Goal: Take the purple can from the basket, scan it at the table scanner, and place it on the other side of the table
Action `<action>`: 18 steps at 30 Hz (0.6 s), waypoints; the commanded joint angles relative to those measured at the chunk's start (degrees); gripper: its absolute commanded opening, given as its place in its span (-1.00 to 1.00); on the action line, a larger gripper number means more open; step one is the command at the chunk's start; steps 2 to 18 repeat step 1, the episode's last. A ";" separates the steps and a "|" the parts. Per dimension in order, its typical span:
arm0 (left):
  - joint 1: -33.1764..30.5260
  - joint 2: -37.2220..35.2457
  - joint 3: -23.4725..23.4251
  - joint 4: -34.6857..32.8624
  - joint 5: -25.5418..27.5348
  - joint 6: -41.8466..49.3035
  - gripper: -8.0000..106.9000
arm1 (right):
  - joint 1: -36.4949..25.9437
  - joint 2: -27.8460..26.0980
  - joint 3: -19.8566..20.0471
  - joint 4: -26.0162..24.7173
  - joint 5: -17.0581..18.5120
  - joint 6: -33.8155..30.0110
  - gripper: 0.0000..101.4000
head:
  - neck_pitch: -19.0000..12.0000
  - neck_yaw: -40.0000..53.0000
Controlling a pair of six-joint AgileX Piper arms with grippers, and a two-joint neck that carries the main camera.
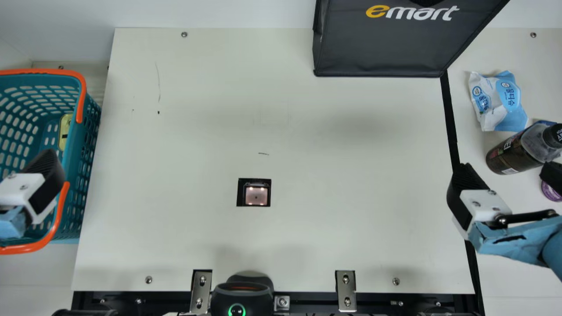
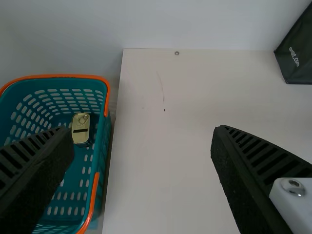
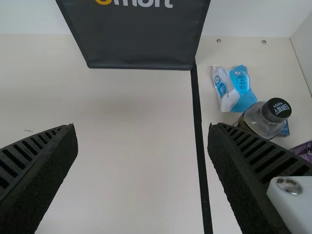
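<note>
At the right side of the table [image 1: 360, 245], past the black strip [image 1: 448, 114], lies the purple can [image 1: 551, 192], partly hidden by one finger of my right gripper [image 1: 505, 171] and cut off by the main view's edge. The right gripper's fingers stand wide apart, holding nothing. In the main view, one finger is over the strip, the other near the can; whether the latter touches it, I cannot tell.

My left gripper [image 1: 48, 169] is positioned over the basket [image 1: 81, 153]. Its two ribbed fingers are spread wide, likewise with no load, as the left wrist view shows. The basket is teal with orange handles and contains a tin with a gold lid [image 2: 80, 127] and pull ring.

Set into the table is the scanner [image 1: 253, 192], a small black-framed window with lit spots. Beyond the strip, the bottle [image 1: 511, 156] lies between the can and the pack of wipes [image 1: 500, 101]. A dark bag [image 1: 382, 44] stands at the far side, its lower corner near the strip's end.
</note>
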 commanded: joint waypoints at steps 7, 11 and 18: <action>0.00 0.00 0.00 0.00 0.00 0.00 0.71 | 0.00 0.00 0.00 0.00 0.00 0.00 0.87 | -1.48 0.09; 0.00 0.00 0.00 0.00 0.00 0.00 0.71 | 0.00 0.00 0.00 0.00 0.00 0.00 0.87 | -1.48 0.09; 0.00 0.00 0.00 0.00 0.00 0.00 0.71 | 0.00 0.00 0.00 0.00 0.00 0.00 0.87 | -1.48 0.09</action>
